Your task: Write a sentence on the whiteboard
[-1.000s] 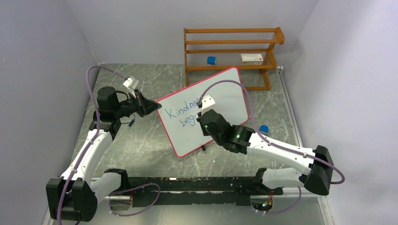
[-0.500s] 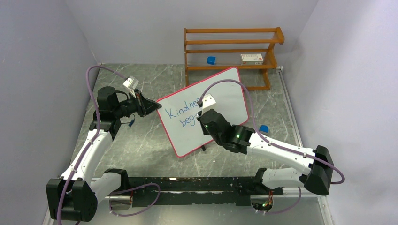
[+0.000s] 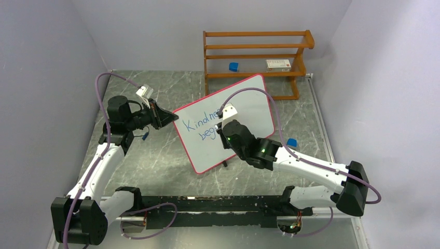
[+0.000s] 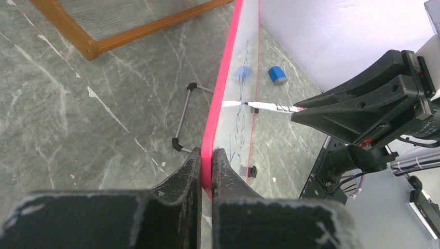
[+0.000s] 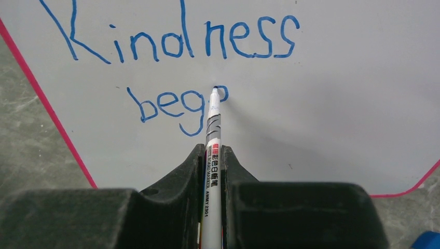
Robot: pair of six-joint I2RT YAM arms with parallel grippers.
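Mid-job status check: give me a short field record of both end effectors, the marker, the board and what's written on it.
left end effector: shut on the red-pink rim of the whiteboard
right end effector: shut on the marker
marker tip: on the board face, at a partly formed letter after "beg"
lettering: blue; line one "Kindness", line two "beg" plus the unfinished letter
board pose: standing on edge, wire stand behind it
sentence status: incomplete

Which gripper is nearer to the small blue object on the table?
Right. The right gripper, holding a marker on the whiteboard, is on the blue object's side; the left gripper clamps the whiteboard's opposite edge.
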